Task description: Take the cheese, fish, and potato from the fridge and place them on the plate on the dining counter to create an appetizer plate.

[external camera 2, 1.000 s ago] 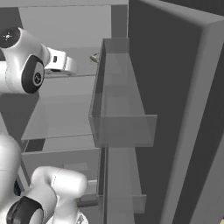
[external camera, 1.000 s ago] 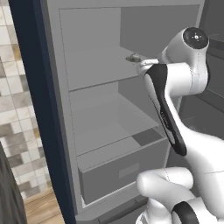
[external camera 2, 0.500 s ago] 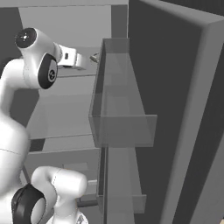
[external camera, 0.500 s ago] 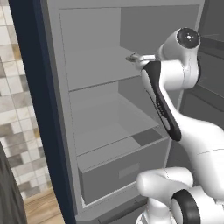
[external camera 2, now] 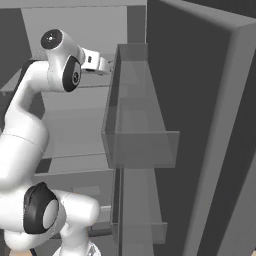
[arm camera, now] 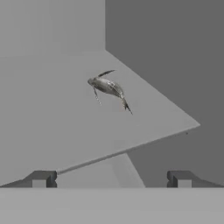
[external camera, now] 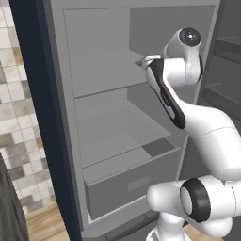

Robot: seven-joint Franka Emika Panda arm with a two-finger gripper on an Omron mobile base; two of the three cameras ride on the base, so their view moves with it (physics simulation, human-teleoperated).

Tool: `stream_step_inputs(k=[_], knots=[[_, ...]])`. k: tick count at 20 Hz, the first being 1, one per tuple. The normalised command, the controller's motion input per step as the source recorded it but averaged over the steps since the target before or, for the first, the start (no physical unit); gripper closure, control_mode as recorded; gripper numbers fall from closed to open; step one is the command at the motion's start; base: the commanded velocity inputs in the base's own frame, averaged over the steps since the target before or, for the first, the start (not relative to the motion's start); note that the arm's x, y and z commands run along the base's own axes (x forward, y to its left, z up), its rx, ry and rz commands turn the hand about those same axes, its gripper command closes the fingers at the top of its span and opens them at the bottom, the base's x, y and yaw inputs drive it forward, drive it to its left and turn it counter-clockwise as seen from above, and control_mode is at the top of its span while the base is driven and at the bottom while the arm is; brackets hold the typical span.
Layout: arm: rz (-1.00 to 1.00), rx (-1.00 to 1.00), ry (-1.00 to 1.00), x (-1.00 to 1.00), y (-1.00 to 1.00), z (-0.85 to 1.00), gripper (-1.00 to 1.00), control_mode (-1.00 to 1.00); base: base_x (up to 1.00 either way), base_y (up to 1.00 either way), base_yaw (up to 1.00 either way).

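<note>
Arm has swung in toward the fridge (external camera: 70, 117) upper shelf; gripper (arm camera: 111, 179) jaws fully spread, empty. Fish (arm camera: 107, 87) lies on shelf ahead, untouched. Approach for grasp begins.

White arm rises from its base, bends at a dark elbow joint, then folds up high with the wrist turned forward. Hand (arm camera: 111, 179) is extended roughly level, fingers (arm camera: 40, 179) spread wide apart, nothing between them. In the left base view the hand (external camera: 141, 62) pokes out just past the forearm.
</note>
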Motion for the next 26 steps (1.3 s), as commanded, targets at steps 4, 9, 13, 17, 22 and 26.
stream_step_inputs(k=[4, 9, 13, 17, 22, 26], knots=[[0.0, 0.0, 0.09, 0.7, -0.03, 0.0, -1.0, -1.0, 0.0, 0.0, 0.0], [0.0, 0.0, 0.09, 0.58, 0.0, 0.0, -1.0, -1.0, 0.0, 0.0, 0.0], [0.0, 0.0, 0.05, 0.53, 0.0, 0.0, -1.0, -1.0, 0.0, 0.0, 0.0], [0.0, 0.0, 0.01, 0.49, 0.0, -0.07, -1.0, -1.0, 0.0, 0.0, 0.0], [0.0, 0.0, 0.0, 0.44, 0.0, -0.17, -1.0, -1.0, 0.0, 0.0, 0.0], [0.02, 0.0, 0.03, 0.46, 0.0, -0.25, -1.0, -1.0, 0.0, 0.0, 0.0]])
